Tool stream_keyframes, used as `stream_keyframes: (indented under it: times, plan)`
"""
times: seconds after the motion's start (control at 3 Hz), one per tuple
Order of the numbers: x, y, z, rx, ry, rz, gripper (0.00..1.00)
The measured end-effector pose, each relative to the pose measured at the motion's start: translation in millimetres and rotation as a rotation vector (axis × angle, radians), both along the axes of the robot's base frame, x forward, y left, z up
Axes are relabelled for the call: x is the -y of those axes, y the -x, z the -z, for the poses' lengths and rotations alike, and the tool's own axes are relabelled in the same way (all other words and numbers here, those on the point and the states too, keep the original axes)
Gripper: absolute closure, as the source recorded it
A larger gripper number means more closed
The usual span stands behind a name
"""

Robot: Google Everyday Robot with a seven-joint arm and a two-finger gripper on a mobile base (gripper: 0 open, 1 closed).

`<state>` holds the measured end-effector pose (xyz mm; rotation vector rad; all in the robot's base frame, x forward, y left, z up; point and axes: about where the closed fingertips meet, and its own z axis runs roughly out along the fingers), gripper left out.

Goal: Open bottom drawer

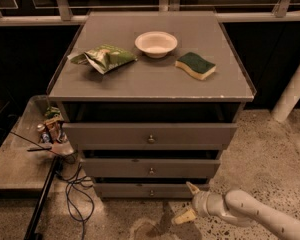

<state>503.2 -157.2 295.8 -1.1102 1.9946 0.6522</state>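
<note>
The bottom drawer (pixel 125 190) looks rigid and light; its small, likely slippery knob (pixel 151 192) is the only hold. The gripper (pixel 187 202) hangs just right of it, fingers spread.

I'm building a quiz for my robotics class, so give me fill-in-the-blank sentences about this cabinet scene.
The round white bowl sits between the crinkled green snack bag and the green-and-yellow ____.
The grey cabinet has ____ drawers.
Low beside the slim grey bottom drawer, the white two-finger gripper has its fingers ____.
Missing words: sponge; three; open.
</note>
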Motion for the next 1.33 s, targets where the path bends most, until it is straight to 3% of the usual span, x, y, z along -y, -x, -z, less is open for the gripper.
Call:
stream_keyframes:
  times: [0.33,0.67,1.33]
  plan:
    - [17.1,-25.9,18.4,-0.015,-0.003,0.092,0.0]
    - [17.1,-25.9,18.4,-0.015,-0.003,0.092,0.0]
    - [13.8,-41.8,46.3,0.026,0.077,0.078,0.0]
